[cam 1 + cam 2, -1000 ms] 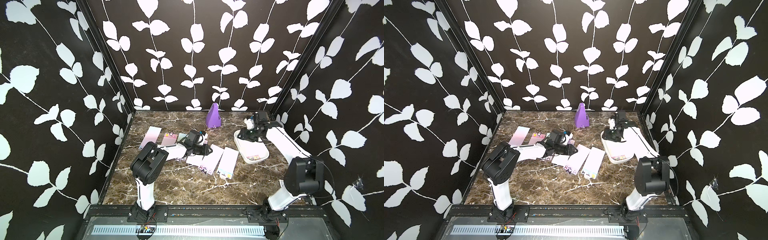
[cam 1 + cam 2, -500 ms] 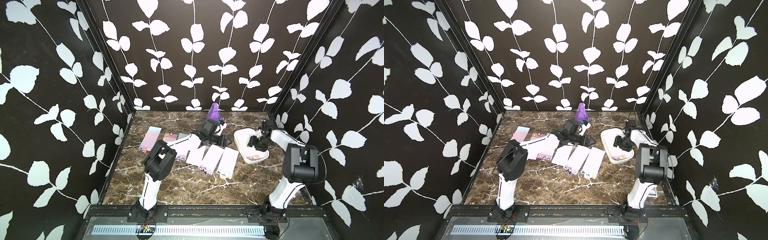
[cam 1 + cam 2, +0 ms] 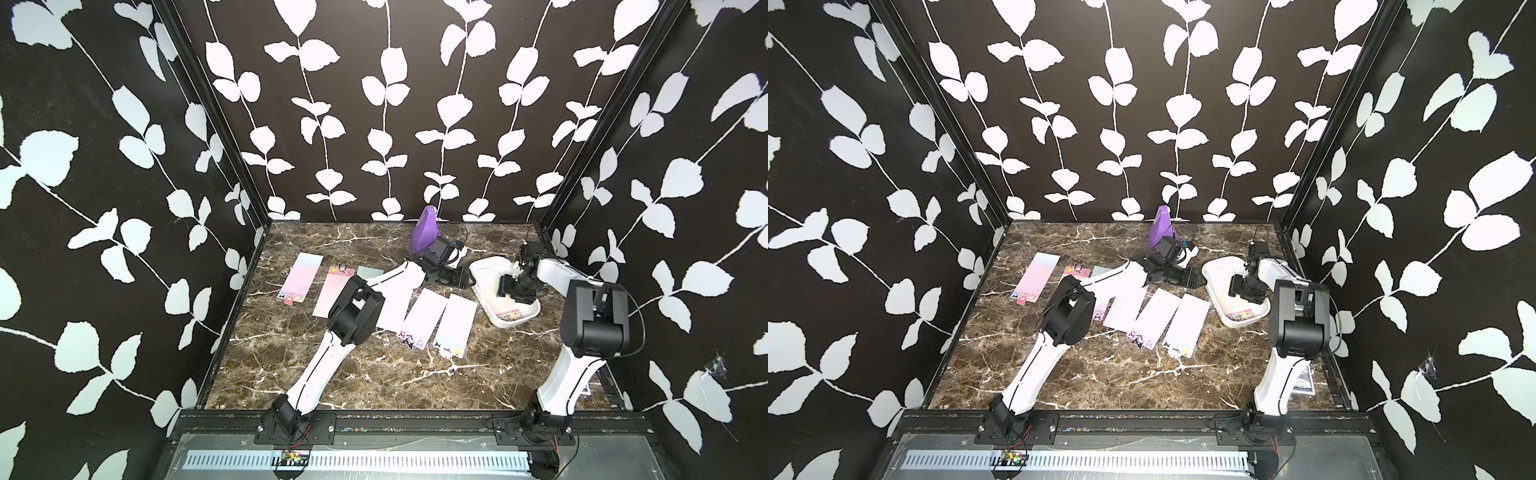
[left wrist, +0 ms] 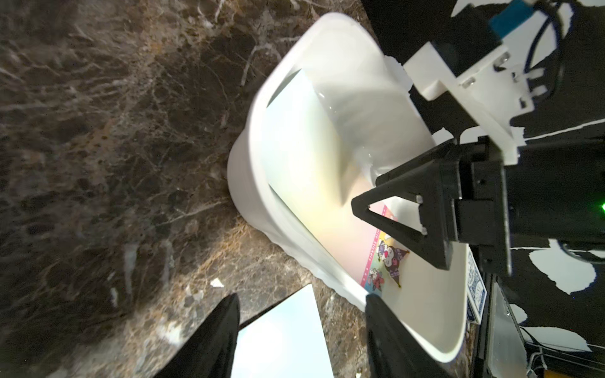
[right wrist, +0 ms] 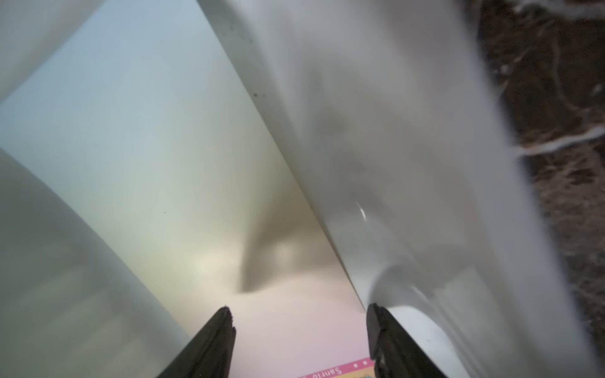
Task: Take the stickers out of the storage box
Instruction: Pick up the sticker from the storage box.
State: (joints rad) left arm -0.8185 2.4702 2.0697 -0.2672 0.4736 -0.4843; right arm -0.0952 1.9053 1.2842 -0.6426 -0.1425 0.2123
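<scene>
Storage box lies at a slant on the marble surface, right of centre. Both top views show it.

Stickers: six sheets are out on the surface in a ragged row left of the box. Some are partly hidden under the left arm. A seventh sheet lies inside the box along its floor, its cartoon end toward the front end of the box.

Right claw is down inside the box, just above that sheet. Its wrist view shows the fingers apart with nothing between them. One fingertip sits close against the box wall; I cannot tell whether it touches.

Left claw is at the box's outer rim, on the side facing the row. Its fingers are apart and grip nothing. One fingertip overlaps the rim in the wrist view; I cannot tell whether it touches.

Purple pyramid stands at the back, just behind the left wrist. Blue-patterned card pack lies front right, partly hidden by the right arm.
</scene>
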